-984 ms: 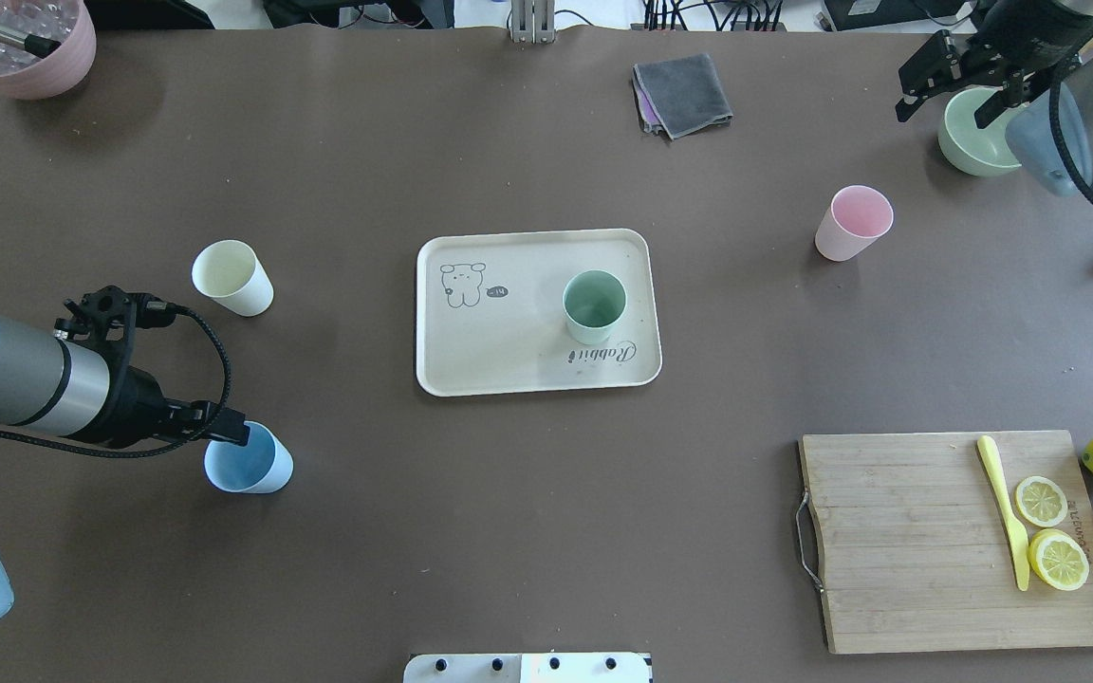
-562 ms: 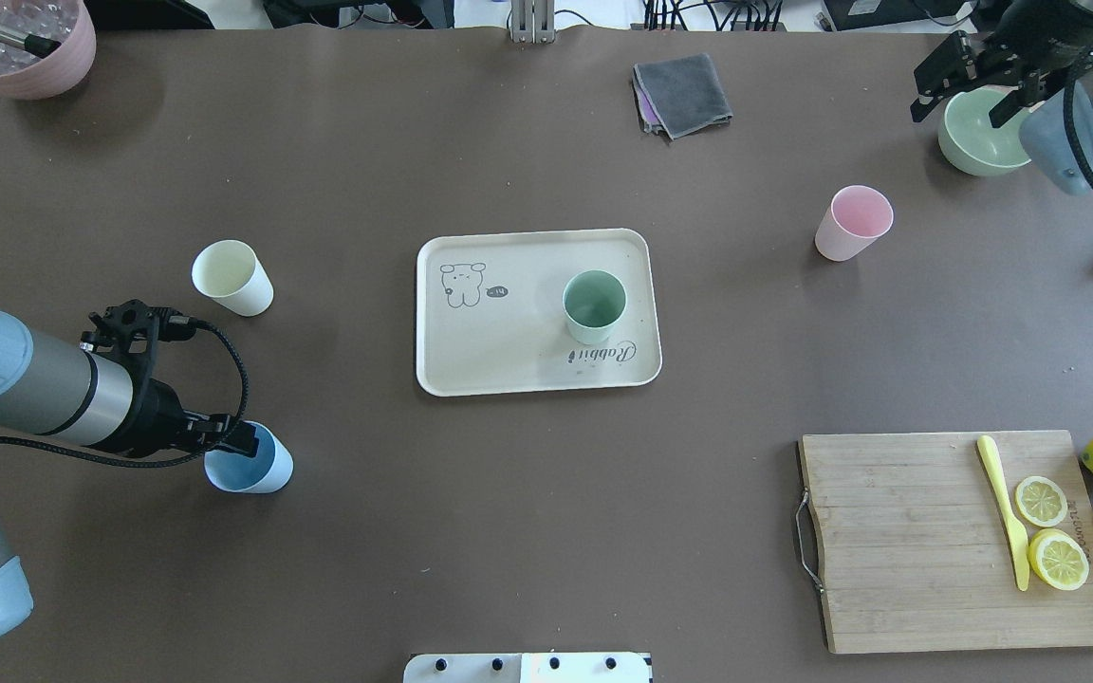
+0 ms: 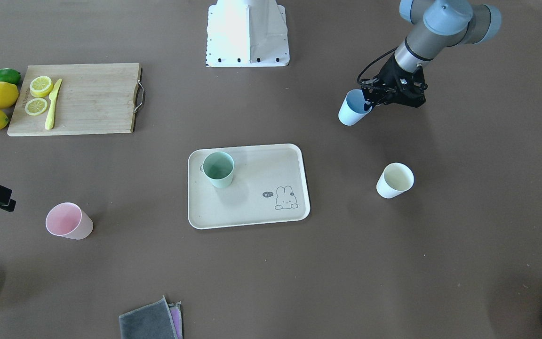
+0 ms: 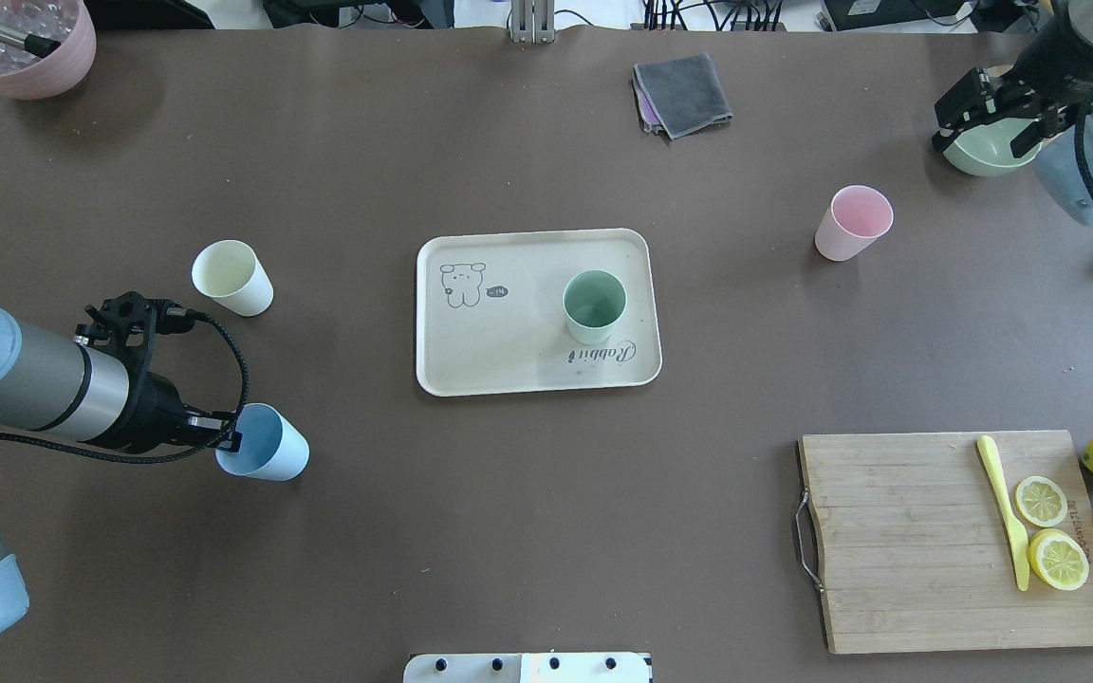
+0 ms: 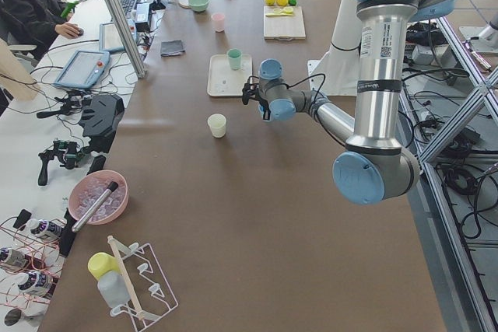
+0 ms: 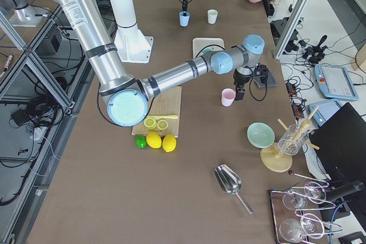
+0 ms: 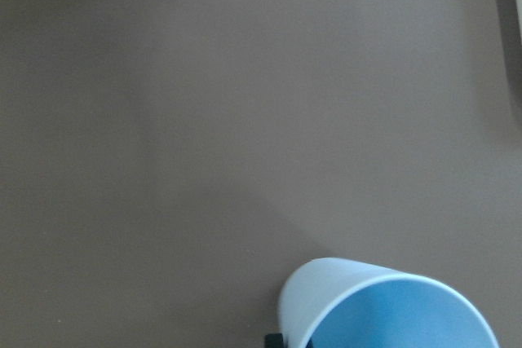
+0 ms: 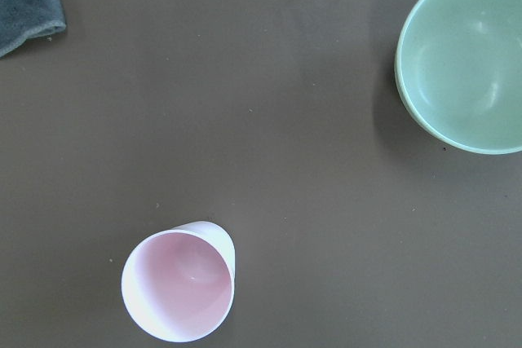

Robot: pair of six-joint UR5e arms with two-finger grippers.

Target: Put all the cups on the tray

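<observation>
The cream tray (image 4: pixel 499 356) lies mid-table with the sage green cup (image 4: pixel 594 305) upright on it, also in the front view (image 3: pixel 218 169). My left gripper (image 4: pixel 229 439) is shut on the rim of the light blue cup (image 4: pixel 267 444), which is tilted left of the tray; the left wrist view shows it too (image 7: pixel 383 307). The cream-white cup (image 4: pixel 231 277) stands on the table behind it. The pink cup (image 4: pixel 853 223) stands right of the tray and in the right wrist view (image 8: pixel 179 291). My right gripper (image 4: pixel 986 123) is open and empty, above the table between the pink cup and the green bowl.
A sage green bowl (image 4: pixel 978 159) sits at the far right. A grey cloth (image 4: pixel 681 93) lies behind the tray. A wooden cutting board (image 4: pixel 907 550) with lemon slices and a yellow knife is near right. A pink pot (image 4: pixel 25 57) stands at the far left corner.
My left gripper has moved right and toward the tray with the blue cup, which now tilts. My right gripper has drifted right and back toward the robot, over the table beside the bowl.
</observation>
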